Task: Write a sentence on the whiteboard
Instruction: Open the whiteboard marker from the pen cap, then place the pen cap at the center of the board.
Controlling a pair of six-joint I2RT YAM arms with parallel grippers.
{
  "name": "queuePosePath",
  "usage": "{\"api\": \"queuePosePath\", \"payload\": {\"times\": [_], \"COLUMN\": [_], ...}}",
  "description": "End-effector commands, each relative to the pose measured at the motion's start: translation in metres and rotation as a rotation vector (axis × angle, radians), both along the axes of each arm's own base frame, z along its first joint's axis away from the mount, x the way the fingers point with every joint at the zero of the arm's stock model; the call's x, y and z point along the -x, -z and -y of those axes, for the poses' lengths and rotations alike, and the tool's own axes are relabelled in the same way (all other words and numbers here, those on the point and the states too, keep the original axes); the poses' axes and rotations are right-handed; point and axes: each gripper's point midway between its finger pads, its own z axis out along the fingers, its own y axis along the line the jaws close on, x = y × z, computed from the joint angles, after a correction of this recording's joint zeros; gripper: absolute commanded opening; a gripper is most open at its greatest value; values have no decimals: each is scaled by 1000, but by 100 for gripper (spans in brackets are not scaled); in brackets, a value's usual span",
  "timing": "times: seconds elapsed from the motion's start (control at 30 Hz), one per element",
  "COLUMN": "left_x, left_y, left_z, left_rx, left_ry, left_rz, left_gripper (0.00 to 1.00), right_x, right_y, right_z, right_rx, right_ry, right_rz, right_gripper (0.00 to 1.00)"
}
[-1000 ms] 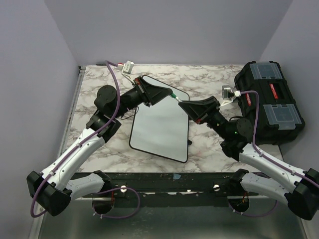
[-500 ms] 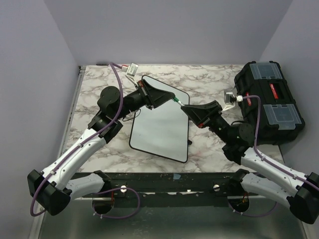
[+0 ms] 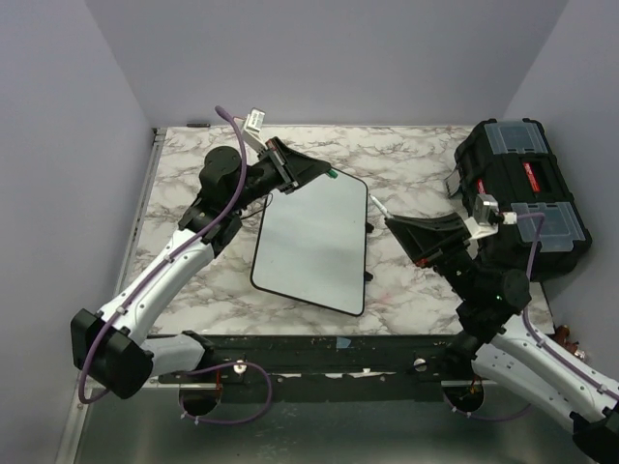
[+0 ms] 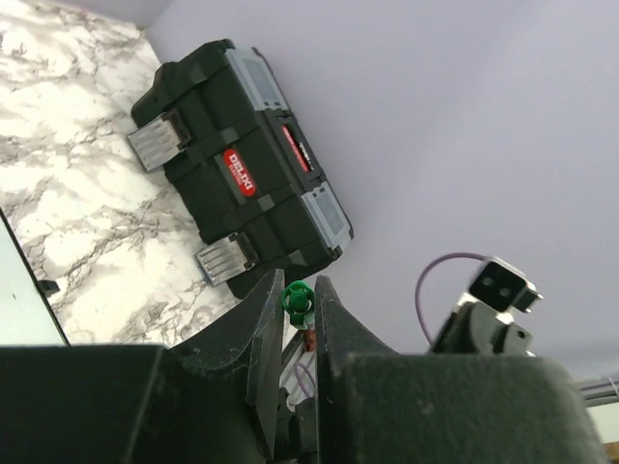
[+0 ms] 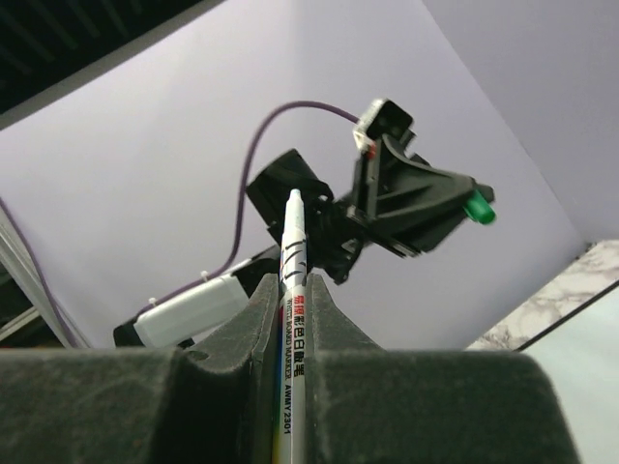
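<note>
left hand (image 4: 297,287) clenched on green marker cap (image 4: 297,304), mostly hidden | right hand (image 5: 291,288) gripped white marker pen (image 5: 293,232), barrel half hidden | white black-framed whiteboard (image 3: 309,242), far corner covered

1. The table (image 3: 406,155) has a white marble-patterned top with grey veins, edged by a pale metal strip on the left and a dark rail along the near side.
2. The whiteboard (image 3: 309,242) lies flat near the middle of the table, slightly skewed, with its long sides running near to far. Small black feet (image 3: 368,224) show on its right edge.
3. A black toolbox (image 3: 522,193) with grey latches and a red label stands on the far right, well apart from the whiteboard.
</note>
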Motion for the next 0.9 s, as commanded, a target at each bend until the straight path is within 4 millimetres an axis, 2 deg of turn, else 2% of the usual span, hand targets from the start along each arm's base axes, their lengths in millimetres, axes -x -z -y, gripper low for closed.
{"api": "queuePosePath", "payload": {"times": [0.0, 0.17, 0.37, 0.53, 0.6, 0.77, 0.8, 0.87], "left_x": [-18, -28, -24, -22, -20, -20, -20, -22], "left_y": [0, 35, 90, 134, 160, 219, 236, 257], "left_z": [6, 36, 102, 146, 163, 193, 196, 201], "left_rx": [4, -55, -192, -315, -381, -559, -613, -678], "left_ry": [-26, 44, 162, 189, 201, 189, 177, 161], "left_rz": [-32, -94, -155, -179, -198, -223, -234, -246], "left_gripper": [0, 0, 0, 0, 0, 0, 0, 0], "right_x": [-5, -3, -2, -10, -16, -18, -17, -17], "right_y": [3, -20, -49, -50, -49, -42, -40, -38], "right_z": [15, 32, 37, 32, 36, 45, 47, 51], "right_rx": [15, 52, 105, 178, 187, 196, 201, 205], "right_ry": [94, 192, 237, 255, 285, 320, 322, 332], "right_rz": [-26, 7, 42, 18, -17, -66, -76, -95], "right_gripper": [1, 1, 1, 1, 1, 1, 1, 1]}}
